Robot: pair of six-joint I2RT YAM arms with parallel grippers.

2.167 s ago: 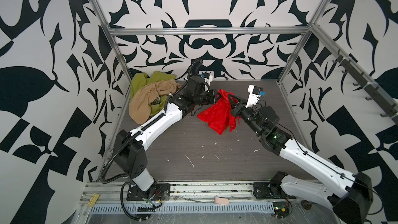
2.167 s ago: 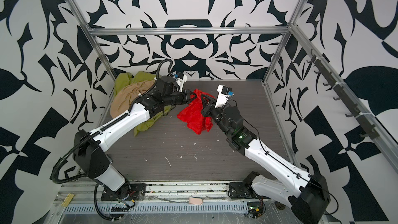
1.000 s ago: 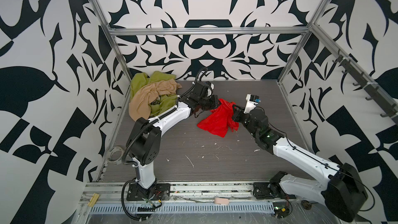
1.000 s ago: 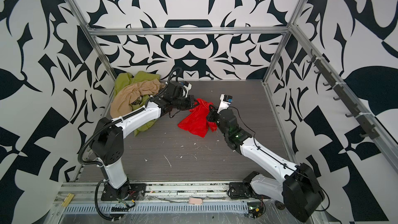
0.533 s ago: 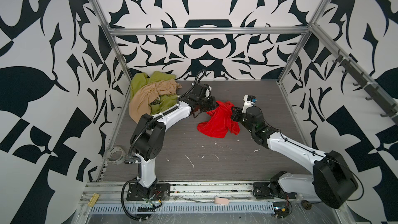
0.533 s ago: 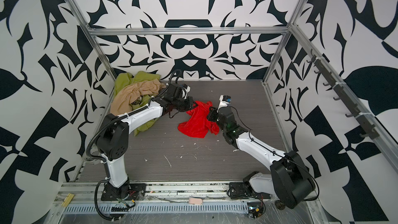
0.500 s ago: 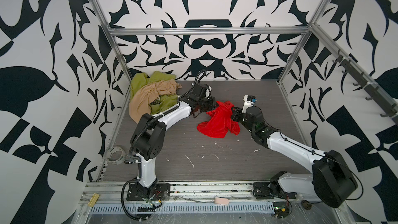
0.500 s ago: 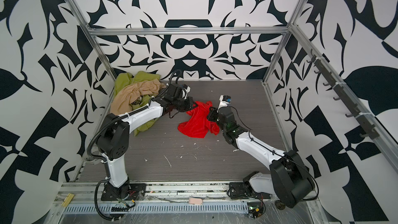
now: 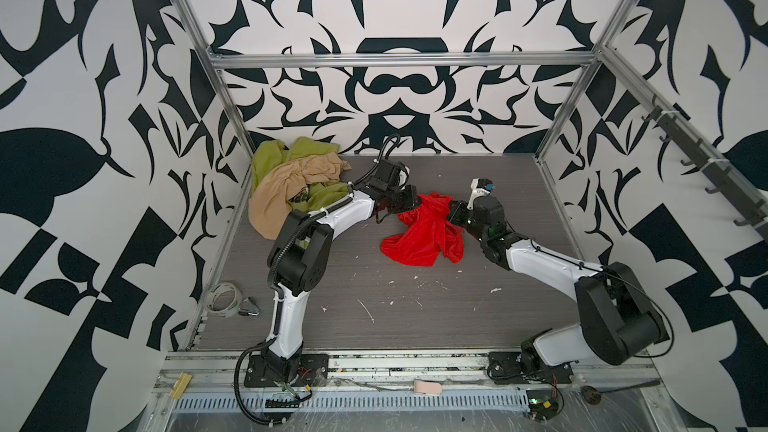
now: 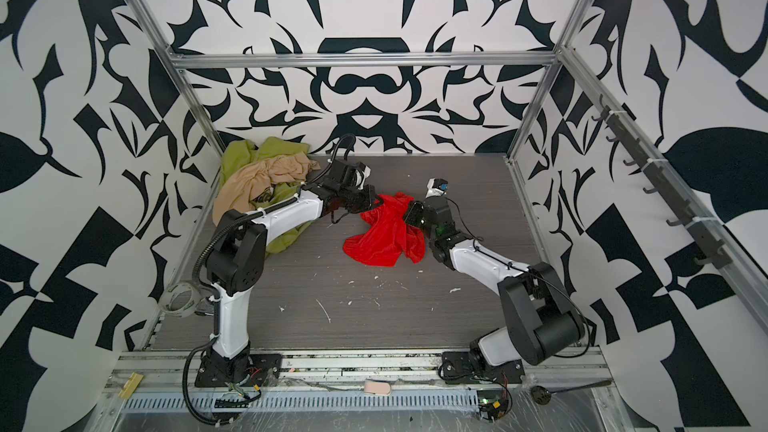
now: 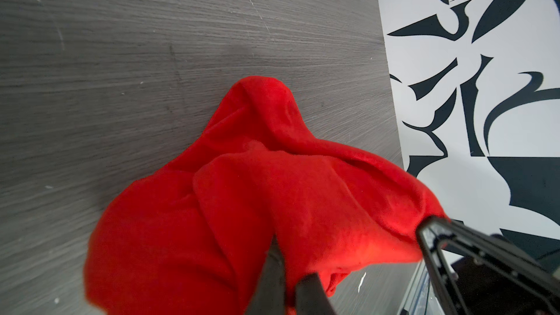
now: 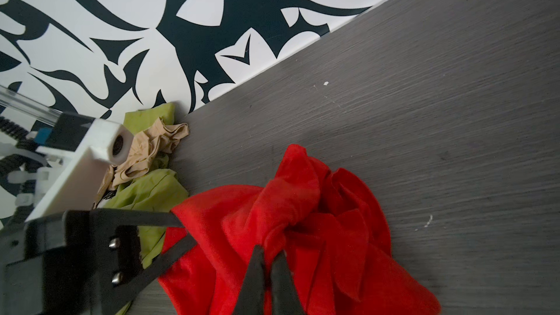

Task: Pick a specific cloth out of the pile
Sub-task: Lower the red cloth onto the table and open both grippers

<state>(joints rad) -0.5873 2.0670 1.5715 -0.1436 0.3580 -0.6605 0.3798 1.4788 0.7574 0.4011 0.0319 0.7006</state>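
I am pinching the cloth (image 9: 419, 238) mid-frame in a top view, left gripper (image 9: 413, 202) and right gripper (image 9: 452, 218) both clamping its upper edge; the pile (image 9: 291, 187) is lying upper left.

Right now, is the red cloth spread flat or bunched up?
Bunched. The red cloth shows deep folds, pinched by the left gripper and the right gripper, both shut on it.

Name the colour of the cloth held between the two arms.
Bright red cloth, plain, no pattern; clearest in the left wrist view.
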